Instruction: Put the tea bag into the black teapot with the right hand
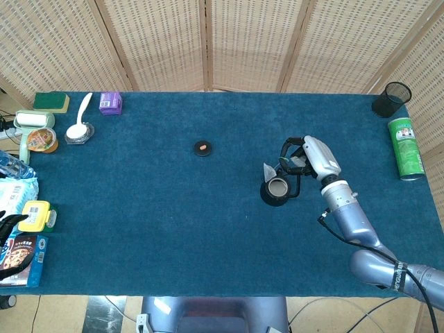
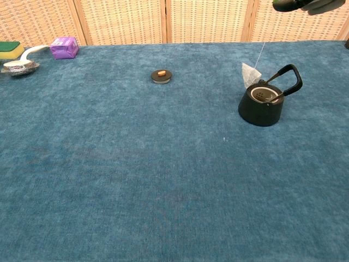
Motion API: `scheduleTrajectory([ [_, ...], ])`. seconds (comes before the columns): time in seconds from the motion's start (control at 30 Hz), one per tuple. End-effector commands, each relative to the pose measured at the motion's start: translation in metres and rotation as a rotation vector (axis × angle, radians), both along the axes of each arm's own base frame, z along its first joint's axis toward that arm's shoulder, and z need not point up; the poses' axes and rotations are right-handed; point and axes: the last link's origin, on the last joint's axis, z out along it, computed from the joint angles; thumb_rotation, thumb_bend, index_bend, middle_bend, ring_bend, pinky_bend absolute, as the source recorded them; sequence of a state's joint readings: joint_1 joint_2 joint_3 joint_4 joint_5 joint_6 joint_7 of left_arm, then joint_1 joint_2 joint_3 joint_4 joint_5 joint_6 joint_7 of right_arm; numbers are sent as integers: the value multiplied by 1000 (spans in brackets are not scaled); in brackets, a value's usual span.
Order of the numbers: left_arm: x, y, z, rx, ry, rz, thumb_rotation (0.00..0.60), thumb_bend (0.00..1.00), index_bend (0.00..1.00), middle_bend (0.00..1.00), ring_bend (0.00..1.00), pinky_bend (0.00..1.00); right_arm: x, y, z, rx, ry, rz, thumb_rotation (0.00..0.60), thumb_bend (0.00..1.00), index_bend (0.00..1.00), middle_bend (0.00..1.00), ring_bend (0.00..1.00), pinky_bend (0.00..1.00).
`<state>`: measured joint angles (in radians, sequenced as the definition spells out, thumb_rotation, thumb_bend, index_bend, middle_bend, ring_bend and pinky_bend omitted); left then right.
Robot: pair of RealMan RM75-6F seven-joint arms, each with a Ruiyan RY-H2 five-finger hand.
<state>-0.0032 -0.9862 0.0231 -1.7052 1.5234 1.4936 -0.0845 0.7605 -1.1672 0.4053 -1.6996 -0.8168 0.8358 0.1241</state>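
Tea bag (image 2: 251, 74) hangs by its string from my right hand (image 1: 312, 158), which pinches the string above; the bag sits just left of and behind the open mouth of the black teapot (image 2: 262, 103), string near vertical. I judge a small rightward shift, then lowering. Left hand (image 1: 8, 229) idle at far left, grip unclear

Right hand (image 2: 311, 5) mostly cut off by chest view's top edge.
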Motion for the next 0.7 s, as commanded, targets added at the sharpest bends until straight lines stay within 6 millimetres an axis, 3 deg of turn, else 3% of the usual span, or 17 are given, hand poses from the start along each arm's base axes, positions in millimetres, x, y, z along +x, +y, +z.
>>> scheduleTrajectory([
  [0.03, 1, 0, 0, -2, 0, -1, 600, 294, 183, 189, 78, 127, -4, -1, 4, -7, -2, -4, 600, 478, 700, 1000, 1000, 1000],
  [0.47, 2, 2, 0, 2, 4, -6, 600, 294, 184, 189, 78, 127, -16, 3, 15, -14, -5, -19, 600, 477, 701, 1000, 1000, 1000],
  [0.7, 2, 2, -2, -5, 0, -6, 600, 294, 183, 189, 78, 127, -24, 9, 6, 16, -1, -36, 600, 476, 701, 1000, 1000, 1000],
])
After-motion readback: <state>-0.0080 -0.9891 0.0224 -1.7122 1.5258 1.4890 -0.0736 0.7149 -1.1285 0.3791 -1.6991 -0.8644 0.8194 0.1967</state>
